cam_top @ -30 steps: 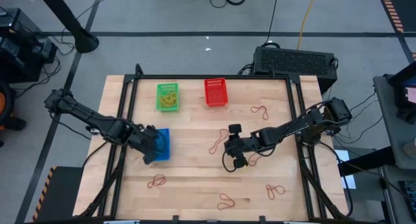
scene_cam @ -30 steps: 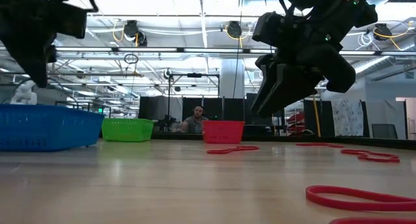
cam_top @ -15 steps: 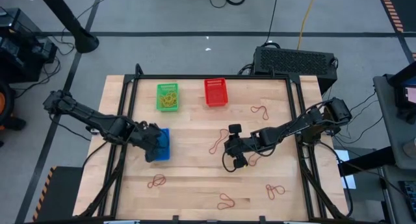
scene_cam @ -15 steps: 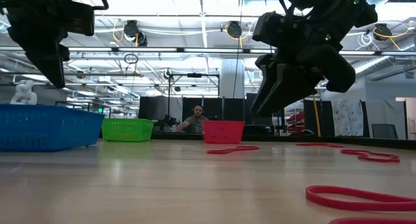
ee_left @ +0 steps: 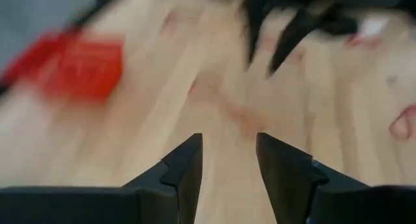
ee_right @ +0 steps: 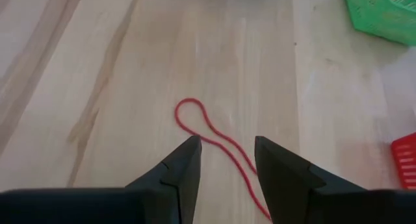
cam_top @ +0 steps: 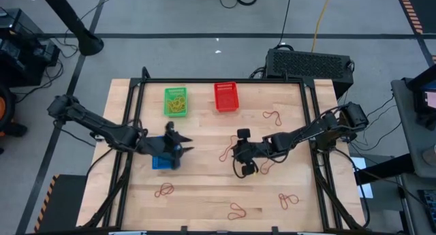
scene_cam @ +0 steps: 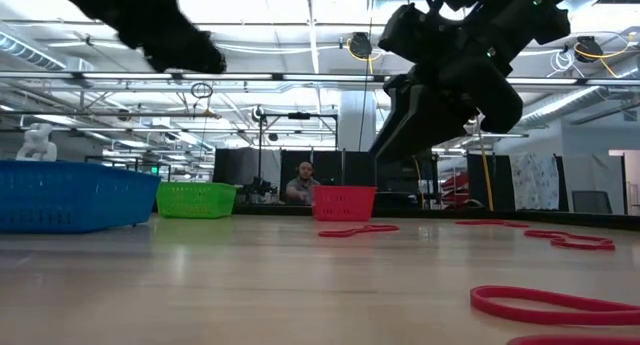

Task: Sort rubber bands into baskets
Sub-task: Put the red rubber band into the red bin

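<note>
The right gripper hangs above the table with its fingers parted and nothing between them — a red rubber band lies on the wood just ahead of and between the fingertips. Beyond it sit the green basket, holding yellow bands, and the red basket, both well apart from the gripper. The left gripper is raised over the blue basket, fingers spread and empty. More red bands lie nearer the table's front edge.
</note>
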